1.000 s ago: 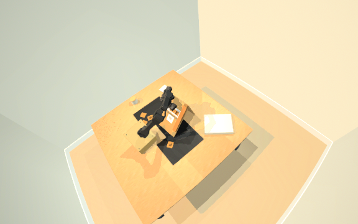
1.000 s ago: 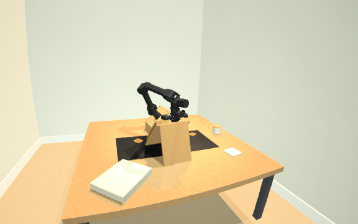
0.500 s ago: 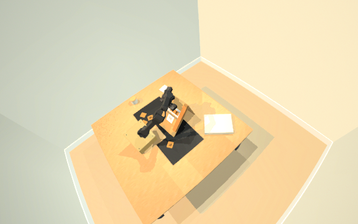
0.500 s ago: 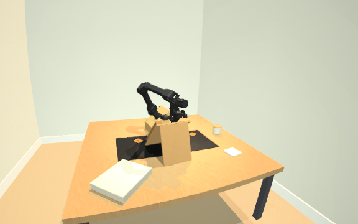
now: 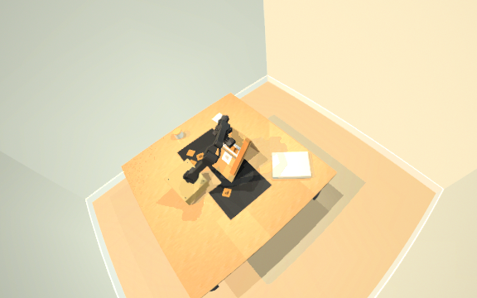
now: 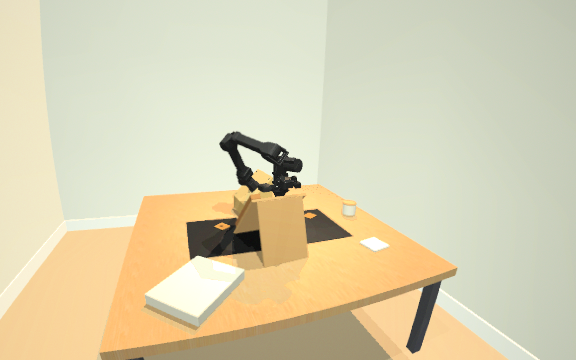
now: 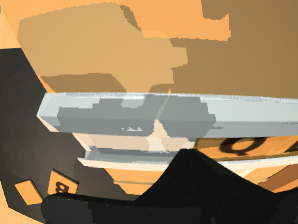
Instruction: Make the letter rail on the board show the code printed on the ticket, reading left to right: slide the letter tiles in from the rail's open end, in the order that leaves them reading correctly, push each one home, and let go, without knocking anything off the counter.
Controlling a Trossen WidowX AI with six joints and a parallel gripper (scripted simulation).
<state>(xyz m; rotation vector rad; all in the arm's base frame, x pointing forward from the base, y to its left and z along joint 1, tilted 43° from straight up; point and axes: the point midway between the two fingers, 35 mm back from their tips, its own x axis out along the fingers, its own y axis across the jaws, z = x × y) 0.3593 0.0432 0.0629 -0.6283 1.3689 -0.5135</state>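
Note:
The board (image 5: 224,167) (image 6: 283,230) stands tilted on the black mat. Its pale rail (image 5: 233,151) (image 7: 135,114) crosses the wrist view. A tile marked Q (image 7: 241,145) sits in the rail, partly hidden by the gripper; more lettering beside it is cut off. My gripper (image 5: 231,143) (image 7: 187,151) is shut and empty, its tips at the rail's lower lip. A tile marked B (image 7: 62,185) and a blank-looking tile (image 7: 29,192) lie on the mat at the left. Another tile (image 5: 226,192) (image 6: 222,226) lies beyond the board's other side. A white card (image 5: 227,157) on the board is unreadable.
The black mat (image 5: 238,207) (image 6: 328,227) lies under the board. A white box (image 5: 291,165) (image 6: 195,290), a small jar (image 5: 179,134) (image 6: 349,208) and a white pad (image 5: 217,117) (image 6: 374,244) stand around it. A tan block (image 5: 180,186) is near the arm.

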